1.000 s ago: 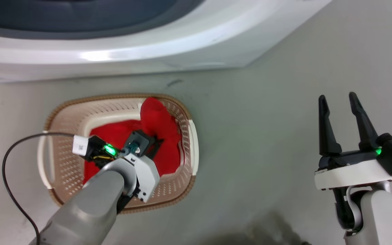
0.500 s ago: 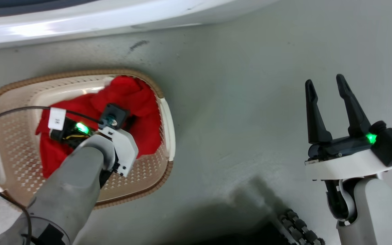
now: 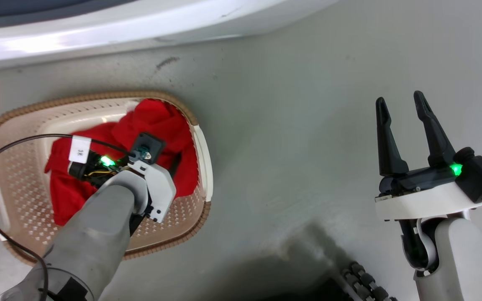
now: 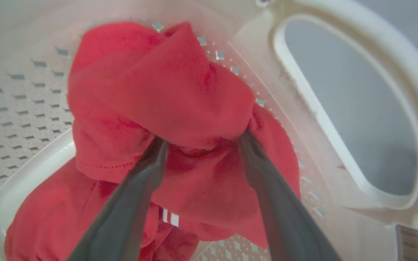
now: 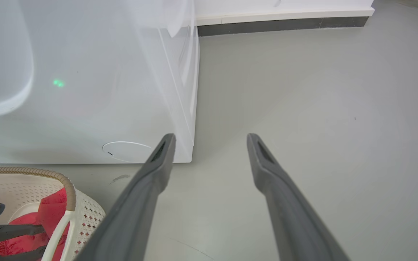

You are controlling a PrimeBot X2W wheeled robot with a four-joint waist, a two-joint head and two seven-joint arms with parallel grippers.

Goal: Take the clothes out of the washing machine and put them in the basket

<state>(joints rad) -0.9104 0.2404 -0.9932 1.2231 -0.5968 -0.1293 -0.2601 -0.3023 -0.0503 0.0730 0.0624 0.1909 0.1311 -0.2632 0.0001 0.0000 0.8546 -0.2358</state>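
Clothes (image 4: 158, 83) piled in basket (image 4: 20, 108), against handle-side wall. Left hand (image 4: 202, 138) spread apart, nothing clamped, tips tucked under red fold. Right hand (image 3: 398, 98) held open over floor, empty. Risk: fold caught on tips when hand is raised — garment dragged out over rim.

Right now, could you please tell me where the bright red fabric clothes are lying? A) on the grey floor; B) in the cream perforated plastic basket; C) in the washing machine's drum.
B: the bright red fabric clothes are heaped inside the cream perforated plastic basket, the left pincer open among them.
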